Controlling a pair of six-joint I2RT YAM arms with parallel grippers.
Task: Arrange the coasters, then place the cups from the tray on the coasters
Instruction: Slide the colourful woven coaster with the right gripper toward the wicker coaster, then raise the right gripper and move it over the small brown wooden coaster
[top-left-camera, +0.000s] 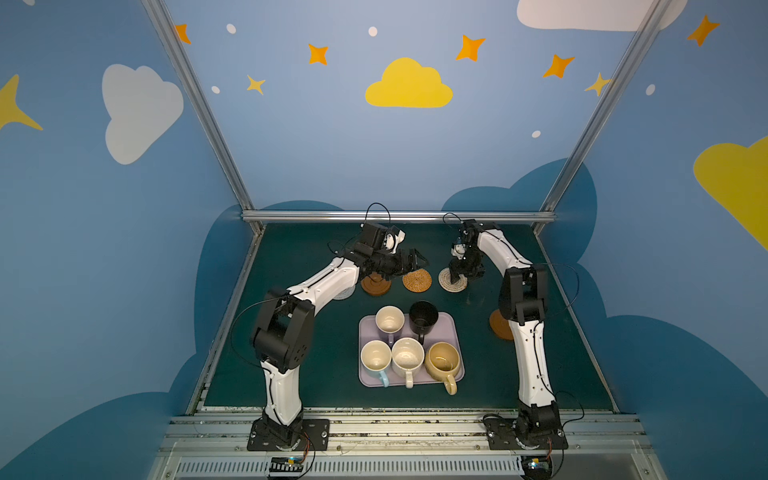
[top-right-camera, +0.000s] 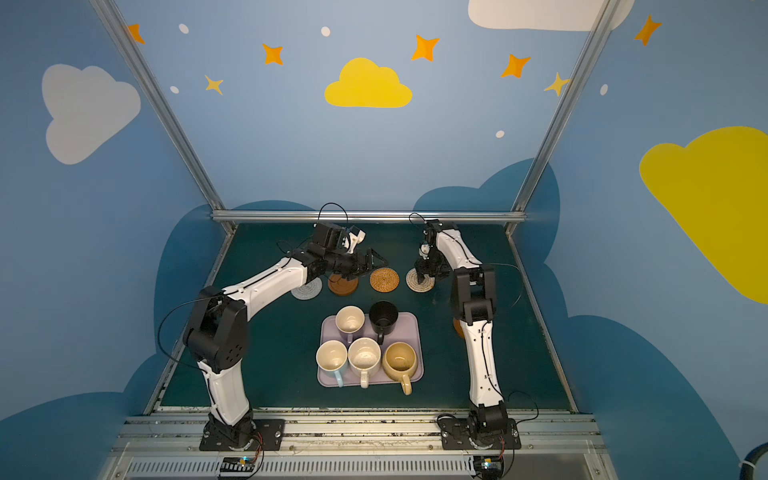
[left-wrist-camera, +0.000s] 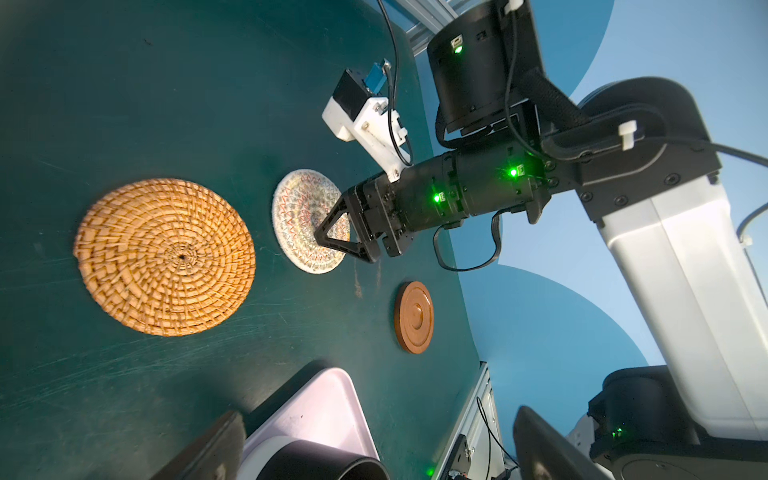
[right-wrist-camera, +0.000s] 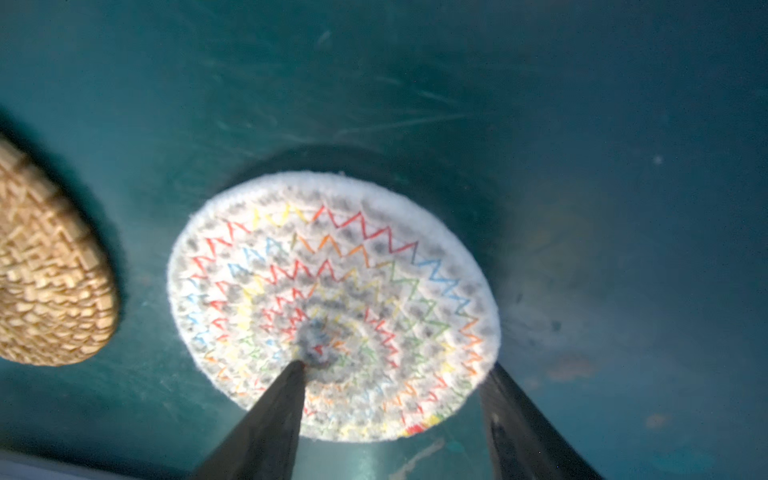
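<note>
In both top views the coasters lie in a row at the back: pale grey (top-left-camera: 345, 293) half under my left arm, brown wooden (top-left-camera: 376, 286), orange woven (top-left-camera: 417, 279) and cream woven (top-left-camera: 449, 282). A second brown coaster (top-left-camera: 500, 325) shows beside my right arm. My right gripper (right-wrist-camera: 395, 368) is open, low over the cream coaster (right-wrist-camera: 332, 291), with one fingertip (right-wrist-camera: 297, 370) on its middle and the other at its rim. My left gripper (top-left-camera: 411, 262) hangs open and empty above the brown and orange coasters. Lilac (top-left-camera: 390, 320), black (top-left-camera: 423, 318), light blue (top-left-camera: 376, 358), speckled (top-left-camera: 407, 356) and mustard (top-left-camera: 444, 362) cups stand on the tray (top-left-camera: 451, 332).
A metal rail (top-left-camera: 399, 216) closes off the back of the dark green table, with blue walls on either side. The tray sits in the middle towards the front, between the two arm bases (top-left-camera: 286, 432) (top-left-camera: 528, 432).
</note>
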